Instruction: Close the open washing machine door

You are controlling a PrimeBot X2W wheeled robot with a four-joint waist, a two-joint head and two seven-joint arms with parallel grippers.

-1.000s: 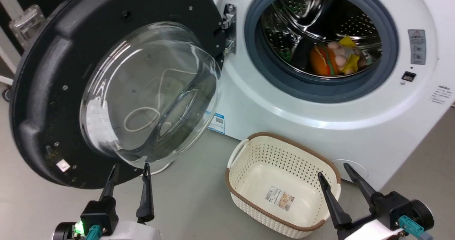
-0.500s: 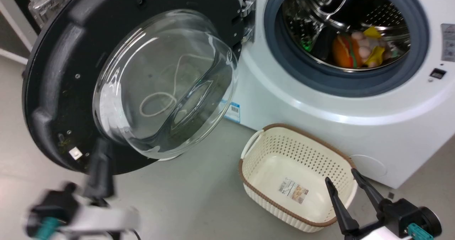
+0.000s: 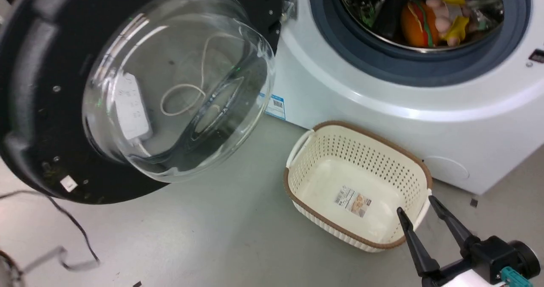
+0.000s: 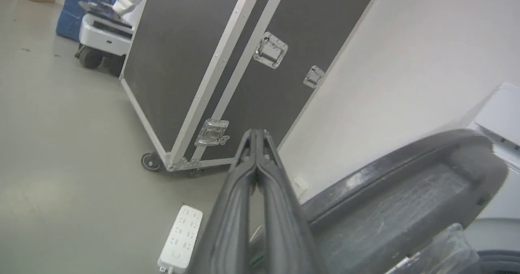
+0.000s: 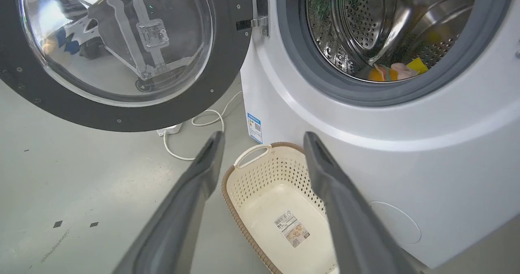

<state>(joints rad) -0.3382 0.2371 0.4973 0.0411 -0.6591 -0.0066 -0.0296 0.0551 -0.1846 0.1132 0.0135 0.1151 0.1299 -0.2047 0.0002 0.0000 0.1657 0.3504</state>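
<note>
**Left tool** (image 4: 256, 136): fingers pressed together on nothing, now up beside the outer edge of the door (image 3: 140, 87) (a second ago it stood spread below the door's lower rim), pointing toward a black case (image 4: 211, 63). Contact with the door cannot be told.

**Door:** swung wide open as before, left of the washer (image 3: 382, 108), whose drum holds toys (image 3: 429, 15).

**Basket** (image 3: 357, 185): on the floor before the washer.

**Right tool** (image 3: 415, 205): spread, empty, at the basket's near right rim, as earlier.
</note>
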